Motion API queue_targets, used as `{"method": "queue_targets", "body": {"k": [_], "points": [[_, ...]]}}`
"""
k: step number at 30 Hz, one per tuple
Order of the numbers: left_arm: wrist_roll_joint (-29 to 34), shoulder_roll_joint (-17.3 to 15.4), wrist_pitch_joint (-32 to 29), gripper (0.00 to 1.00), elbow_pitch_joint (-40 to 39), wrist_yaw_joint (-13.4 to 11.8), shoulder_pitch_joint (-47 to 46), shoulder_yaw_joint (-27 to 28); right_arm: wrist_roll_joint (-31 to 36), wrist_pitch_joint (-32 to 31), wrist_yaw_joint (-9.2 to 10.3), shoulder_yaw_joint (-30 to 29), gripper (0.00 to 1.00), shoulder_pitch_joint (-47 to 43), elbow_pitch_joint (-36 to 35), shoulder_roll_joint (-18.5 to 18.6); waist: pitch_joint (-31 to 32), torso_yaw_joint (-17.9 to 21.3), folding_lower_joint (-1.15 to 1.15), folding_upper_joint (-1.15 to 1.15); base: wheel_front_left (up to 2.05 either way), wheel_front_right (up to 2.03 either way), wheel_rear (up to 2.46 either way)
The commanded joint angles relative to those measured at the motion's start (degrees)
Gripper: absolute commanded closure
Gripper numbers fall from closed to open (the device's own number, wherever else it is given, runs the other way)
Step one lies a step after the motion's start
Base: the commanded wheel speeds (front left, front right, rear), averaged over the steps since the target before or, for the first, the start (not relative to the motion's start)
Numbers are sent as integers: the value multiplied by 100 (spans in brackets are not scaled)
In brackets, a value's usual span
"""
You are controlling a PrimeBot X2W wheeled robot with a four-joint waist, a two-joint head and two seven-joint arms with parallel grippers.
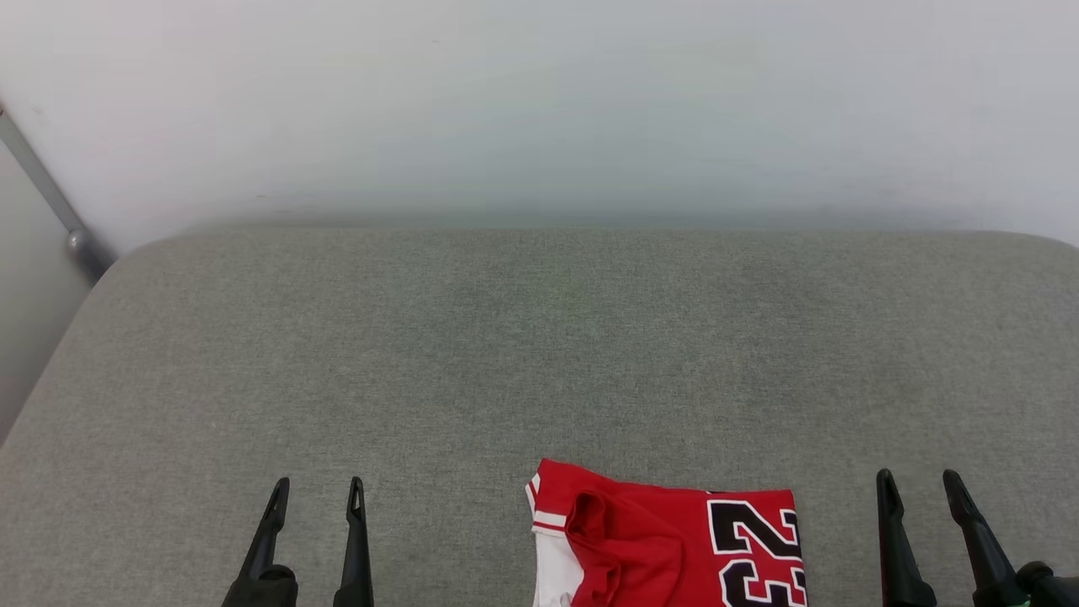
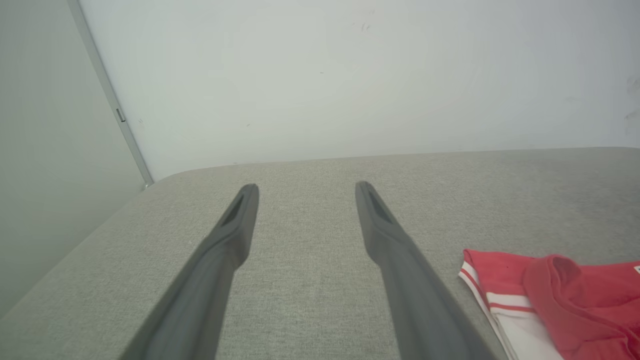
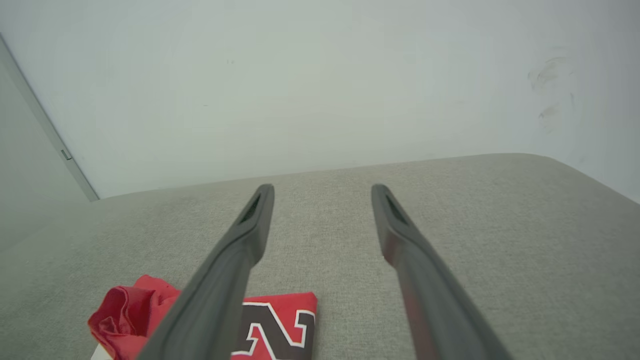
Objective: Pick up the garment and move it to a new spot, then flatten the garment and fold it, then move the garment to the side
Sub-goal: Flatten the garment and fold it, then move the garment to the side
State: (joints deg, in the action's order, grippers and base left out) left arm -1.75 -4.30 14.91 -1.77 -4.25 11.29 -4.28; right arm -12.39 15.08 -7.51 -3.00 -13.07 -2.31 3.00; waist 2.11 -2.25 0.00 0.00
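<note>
The garment (image 1: pixel 666 539), a red jersey with black white-outlined numerals and a white red-striped sleeve, lies folded on the grey cushion at the bottom centre of the head view, cut off by the frame's lower edge. My left gripper (image 1: pixel 318 491) stands open well to its left, nothing between the fingers. My right gripper (image 1: pixel 919 482) stands open just right of it, apart from the cloth. In the left wrist view the garment (image 2: pixel 555 300) sits right of the open left gripper (image 2: pixel 306 191). In the right wrist view the garment (image 3: pixel 280 320) lies partly behind the left finger of the right gripper (image 3: pixel 322 192).
The grey fabric cushion (image 1: pixel 539 354) stretches wide ahead of both grippers to a pale wall (image 1: pixel 539 110) at the back. A grey metal bar (image 1: pixel 46 194) runs down the wall at the far left. The cushion's left edge (image 1: pixel 50 371) drops off there.
</note>
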Motion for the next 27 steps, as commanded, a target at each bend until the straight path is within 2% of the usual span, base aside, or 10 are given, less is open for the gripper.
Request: {"method": "queue_targets", "body": {"k": [1,7,11,17,20,22,27], "points": [[-2,28,40,0,-14,8,29,19,14,9,5,26,0,-39,-29,-24,-4,5,0,0,0,0,0],[-22,43,40,0,3,8,17,43,121,9,5,-134,0,321,-188,-22,-15,19,0,0,0,0,0],[-33,57,40,0,26,11,-8,67,509,2,5,-230,0,913,-438,-8,-44,40,0,0,0,0,0],[-13,70,40,0,51,47,-70,79,710,-414,5,-46,0,2010,-716,580,-81,32,0,0,0,0,0],[-4,81,40,0,48,52,-92,74,650,-1055,5,188,0,2414,-588,1080,-109,10,0,0,0,0,0],[-4,85,40,0,40,54,-92,78,337,-1846,5,405,0,2548,-369,1319,-125,1,0,0,0,0,0],[-1,95,40,0,32,72,-99,92,-1244,-4153,5,1057,0,2600,-4,2139,-212,-20,0,0,0,0,0]]}}
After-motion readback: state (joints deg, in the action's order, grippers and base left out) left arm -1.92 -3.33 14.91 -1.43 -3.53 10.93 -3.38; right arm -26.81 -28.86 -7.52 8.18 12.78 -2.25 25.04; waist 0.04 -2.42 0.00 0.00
